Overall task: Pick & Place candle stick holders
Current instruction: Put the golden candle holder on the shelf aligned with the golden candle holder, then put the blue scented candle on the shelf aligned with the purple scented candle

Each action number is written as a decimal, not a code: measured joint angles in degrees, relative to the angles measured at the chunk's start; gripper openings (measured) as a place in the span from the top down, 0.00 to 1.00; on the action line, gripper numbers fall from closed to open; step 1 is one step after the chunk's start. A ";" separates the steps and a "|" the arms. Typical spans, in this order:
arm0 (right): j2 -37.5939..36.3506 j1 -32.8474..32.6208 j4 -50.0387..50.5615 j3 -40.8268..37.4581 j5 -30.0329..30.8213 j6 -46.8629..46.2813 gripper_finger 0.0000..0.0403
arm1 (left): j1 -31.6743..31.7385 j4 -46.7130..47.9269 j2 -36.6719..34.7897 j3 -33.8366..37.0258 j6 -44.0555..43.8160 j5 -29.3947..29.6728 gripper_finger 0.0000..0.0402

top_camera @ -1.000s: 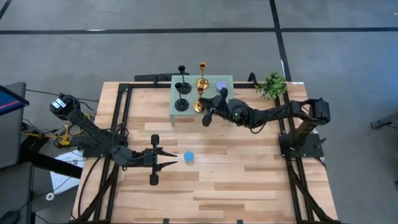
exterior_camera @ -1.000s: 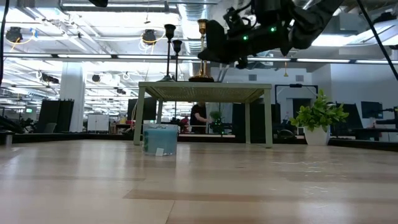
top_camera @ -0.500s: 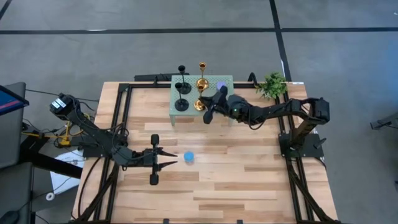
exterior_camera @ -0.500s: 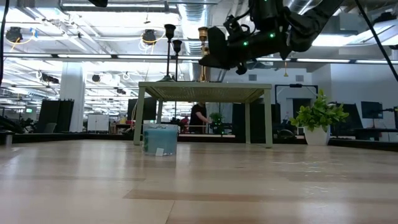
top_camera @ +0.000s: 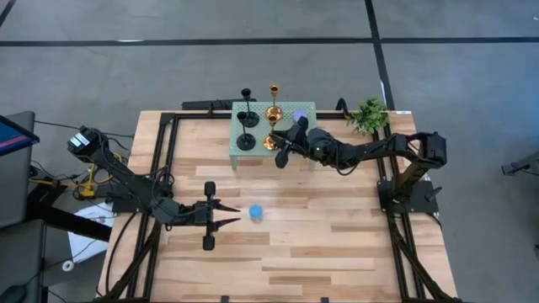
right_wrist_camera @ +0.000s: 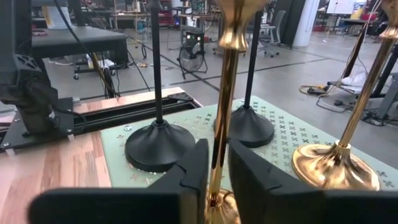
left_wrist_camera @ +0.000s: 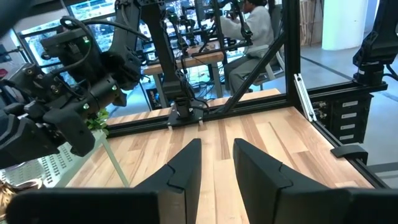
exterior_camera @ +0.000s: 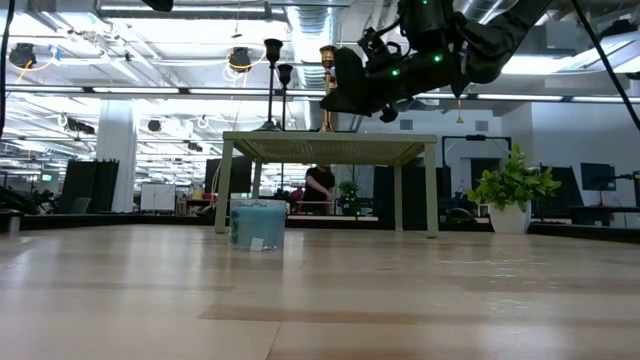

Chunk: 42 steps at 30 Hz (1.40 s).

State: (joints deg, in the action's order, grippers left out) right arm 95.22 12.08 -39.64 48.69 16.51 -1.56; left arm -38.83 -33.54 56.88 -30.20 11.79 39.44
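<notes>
Right gripper (right_wrist_camera: 214, 180) fingers, slightly parted, flank the gold holder's (right_wrist_camera: 225, 93) stem over the green stand (top_camera: 253, 150), apparently releasing; left gripper (top_camera: 238, 215) fingers part-open, empty.

The right gripper (right_wrist_camera: 216, 165) has its two dark fingers (right_wrist_camera: 189, 168) on either side of a gold holder's (right_wrist_camera: 222, 93) slim stem, close against it. On the pale green stand (right_wrist_camera: 283, 146), two black holders show past the fingers: one (right_wrist_camera: 159, 144) at ten o'clock from the gripper, the other (right_wrist_camera: 247, 124) at one o'clock. A second gold holder (right_wrist_camera: 336, 163) stands at three o'clock.
</notes>
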 joint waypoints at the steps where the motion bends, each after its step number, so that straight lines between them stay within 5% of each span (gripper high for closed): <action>1: 0.00 0.00 -0.02 0.00 0.00 0.02 0.84 | 0.00 0.00 0.00 0.00 0.00 0.00 0.76; 11: -5.92 -2.23 5.69 0.00 0.03 3.52 0.71 | 0.00 0.03 0.00 0.00 0.00 -0.01 0.76; 20: -19.96 -10.27 36.29 0.00 -0.41 -0.44 0.73 | 0.00 0.07 0.00 0.00 -0.02 -0.02 0.76; 23: -21.58 -13.84 40.89 0.00 -4.62 -4.78 0.74 | 0.00 0.07 0.00 0.00 -0.02 -0.02 0.76; 32: -15.33 -24.61 36.77 -0.03 -23.58 -13.19 0.76 | 0.00 0.07 0.00 0.00 -0.02 -0.04 0.76; 42: -2.83 -31.14 27.66 -0.07 -24.15 -3.58 0.76 | 0.00 0.07 0.00 0.00 -0.04 -0.04 0.76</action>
State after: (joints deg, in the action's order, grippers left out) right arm 92.39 -19.06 -11.98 48.62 -7.63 -5.14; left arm -38.83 -33.47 56.88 -30.20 11.75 39.40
